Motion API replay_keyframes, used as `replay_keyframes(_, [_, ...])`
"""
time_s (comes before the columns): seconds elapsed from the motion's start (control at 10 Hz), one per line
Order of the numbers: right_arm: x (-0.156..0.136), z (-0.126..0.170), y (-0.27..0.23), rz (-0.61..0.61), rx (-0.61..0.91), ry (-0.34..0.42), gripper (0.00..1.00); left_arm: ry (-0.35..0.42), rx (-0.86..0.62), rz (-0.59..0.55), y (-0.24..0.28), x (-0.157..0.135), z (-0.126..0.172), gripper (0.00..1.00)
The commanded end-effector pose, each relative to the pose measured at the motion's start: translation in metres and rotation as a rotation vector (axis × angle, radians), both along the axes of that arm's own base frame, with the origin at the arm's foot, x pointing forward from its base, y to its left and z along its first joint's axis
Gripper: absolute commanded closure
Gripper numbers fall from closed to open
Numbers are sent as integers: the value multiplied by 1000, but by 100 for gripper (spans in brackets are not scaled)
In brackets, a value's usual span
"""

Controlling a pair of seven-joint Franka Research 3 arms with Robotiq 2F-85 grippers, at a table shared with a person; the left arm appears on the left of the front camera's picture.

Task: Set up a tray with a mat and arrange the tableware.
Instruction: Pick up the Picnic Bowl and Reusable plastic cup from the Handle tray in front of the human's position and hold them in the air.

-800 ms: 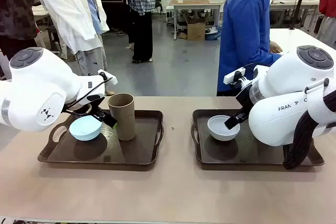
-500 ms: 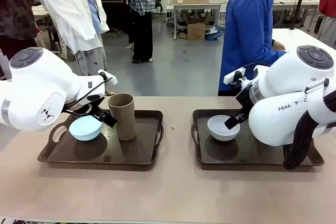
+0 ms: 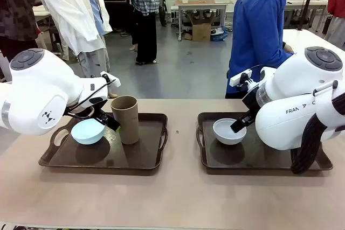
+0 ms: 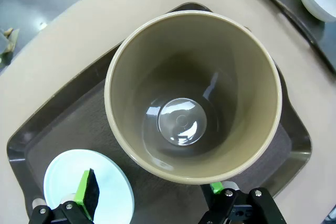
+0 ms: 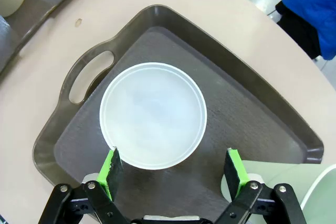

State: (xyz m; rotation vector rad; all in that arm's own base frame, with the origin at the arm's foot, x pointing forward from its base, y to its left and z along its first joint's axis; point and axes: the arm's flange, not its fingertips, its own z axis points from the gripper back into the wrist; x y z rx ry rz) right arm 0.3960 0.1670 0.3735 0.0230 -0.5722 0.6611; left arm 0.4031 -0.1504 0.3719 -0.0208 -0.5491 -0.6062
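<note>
Beige table [image 3: 172,200] in a lab room. People stand behind it, and one person in a blue shirt [image 3: 259,30] is at the far edge. Two dark brown trays with handles sit on the table side by side, well apart.

Left gripper [image 4: 151,192]: jaws wide apart, nothing held. One green pad [image 4: 84,192] hangs over the pale blue bowl [image 4: 60,177], and the other sits by the near rim of the tan-brown tumbler [image 4: 193,93]. The tumbler is upright and empty, straight ahead of the fingers. Cannot tell if a pad touches it. Bowl and tumbler both stand on the left tray [image 3: 102,168], the bowl toward its left handle and the tumbler just beside it, nearer the middle. Whether the two touch is unclear.

Right gripper [image 5: 173,172]: jaws wide too, empty. The white bowl [image 5: 152,121] is upright just ahead of the pads, with its near rim between them. One pad is right at the rim, contact unclear. The bowl is on the right tray [image 3: 248,168], close to the handle cutout. Part of a pale green tumbler [image 5: 278,174] shows beside the other pad, at the tray's corner. In the front view the right arm covers the right half of that tray.
</note>
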Motion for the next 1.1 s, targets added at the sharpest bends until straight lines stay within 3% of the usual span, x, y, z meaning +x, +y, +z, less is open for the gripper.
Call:
replay_keyframes(0.0, [0,0,0,0,0,0,0,-1,-1,0,0,0,0,0])
replay_keyframes(0.5, [-7,6,4,33,-43,-3,0,0,0,0,0,0,0,0])
replay_keyframes(0.6, [-16,14,5,-9,-87,6,0,16,-14,-26,2,-15,13,0])
replay_keyframes(0.7, [-27,25,5,-37,-91,31,0,40,-20,-40,6,-32,32,0])
replay_keyframes(1.0, [-77,60,-15,-148,-42,219,0,150,7,24,24,-67,70,0])
